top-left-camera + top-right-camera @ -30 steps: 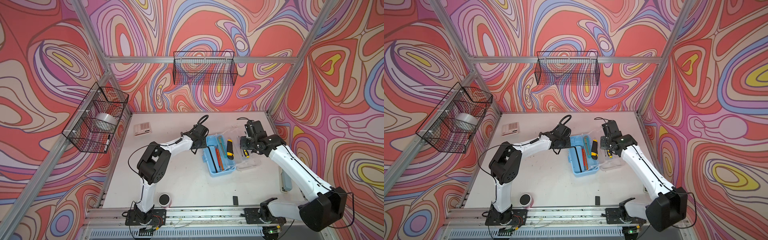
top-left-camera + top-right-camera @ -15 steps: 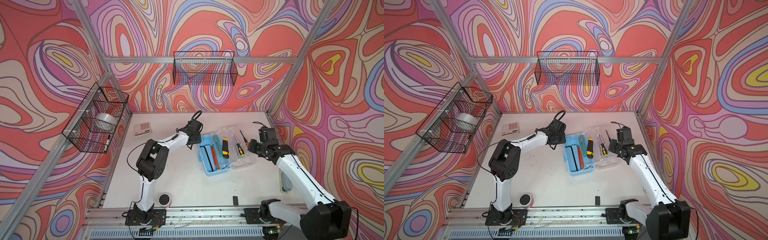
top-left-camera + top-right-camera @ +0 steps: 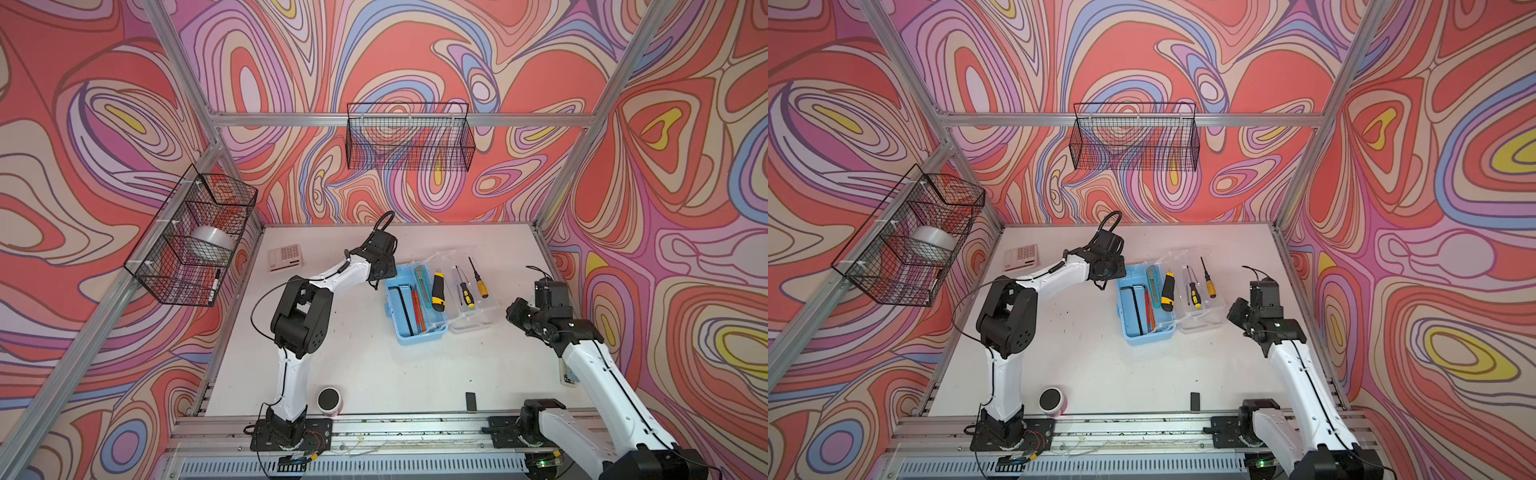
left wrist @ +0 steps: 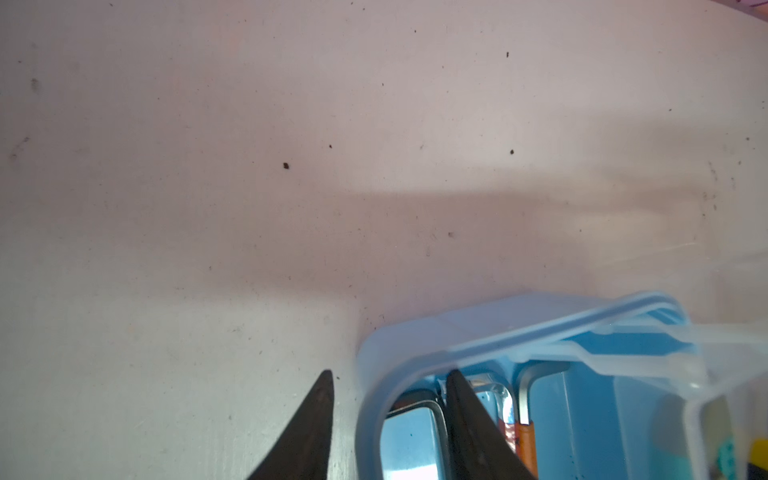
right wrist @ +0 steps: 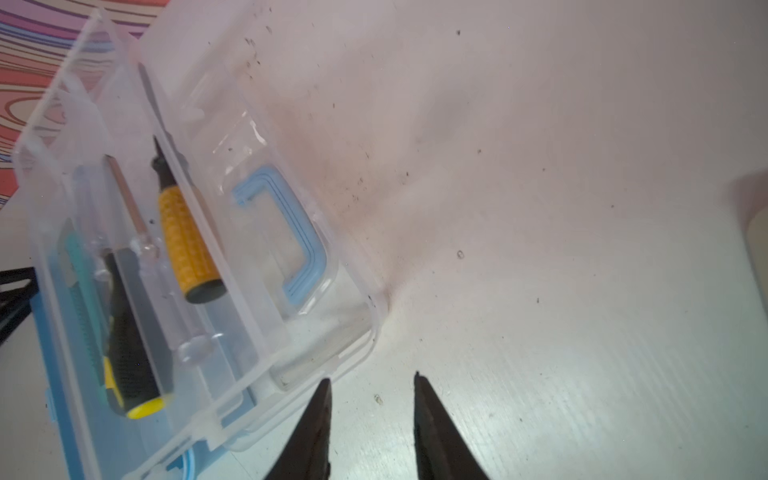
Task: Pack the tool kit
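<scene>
The tool kit's light blue case (image 3: 419, 336) lies open mid-table in both top views, its clear lid (image 3: 473, 318) flat to the right. Hex keys (image 3: 403, 303), a teal knife (image 3: 422, 280) and a yellow-black knife (image 3: 437, 291) lie in the base. Two screwdrivers (image 3: 480, 284) rest on the lid. My left gripper (image 4: 388, 372) is open at the case's far left corner, one finger inside the wall (image 4: 370, 399) and one outside. My right gripper (image 5: 371, 376) is open over bare table beside the lid's corner (image 5: 332, 357), holding nothing.
A pink-white calculator (image 3: 284, 257) lies at the far left. A round pink pot (image 3: 329, 401) and a small black block (image 3: 470, 401) sit near the front edge. A pale stapler (image 3: 567, 374) lies under the right arm. Wire baskets (image 3: 191, 237) (image 3: 409, 137) hang on the walls.
My right arm has drawn back from over the lid toward the right and front, and its jaws have parted. The case has slid a little to the left with my left gripper.
</scene>
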Tool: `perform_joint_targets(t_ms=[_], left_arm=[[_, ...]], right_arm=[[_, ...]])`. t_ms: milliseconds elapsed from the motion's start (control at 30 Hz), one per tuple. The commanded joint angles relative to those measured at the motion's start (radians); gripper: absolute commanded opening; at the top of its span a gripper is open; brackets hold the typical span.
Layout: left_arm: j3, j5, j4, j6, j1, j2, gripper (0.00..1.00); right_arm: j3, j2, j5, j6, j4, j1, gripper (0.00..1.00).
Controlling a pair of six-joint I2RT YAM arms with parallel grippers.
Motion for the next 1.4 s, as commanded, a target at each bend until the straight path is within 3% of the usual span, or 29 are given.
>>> perform_joint_targets(t_ms=[0,133,700,900,1067,1200,1300,1367], left_arm=[[0.032,0.049,0.037,-0.013,0.007,0.023,0.39],[0.047,0.100,0.045,-0.025,0.004,0.032,0.37],[-0.015,0.137,0.091,-0.028,-0.005,0.014,0.29],[-0.024,0.143,0.101,-0.026,-0.005,0.012,0.25],[-0.025,0.146,0.104,-0.027,-0.005,0.017,0.18],[-0.024,0.155,0.110,-0.034,-0.005,0.023,0.00],[-0.025,0.165,0.116,-0.036,-0.005,0.020,0.00],[-0.024,0.165,0.114,-0.035,-0.005,0.019,0.00]], right_arm=[[-0.070,-0.023,-0.089,0.048,0.071,-0.007,0.33],[-0.120,-0.016,-0.109,0.072,0.152,-0.006,0.30],[-0.141,0.226,-0.106,0.116,0.386,-0.006,0.28],[-0.145,0.266,-0.087,0.102,0.417,-0.008,0.21],[-0.143,0.267,-0.088,0.091,0.425,-0.007,0.17],[-0.144,0.282,-0.096,0.076,0.440,-0.006,0.13],[-0.157,0.296,-0.097,0.074,0.471,-0.006,0.09],[-0.161,0.303,-0.107,0.076,0.485,-0.006,0.01]])
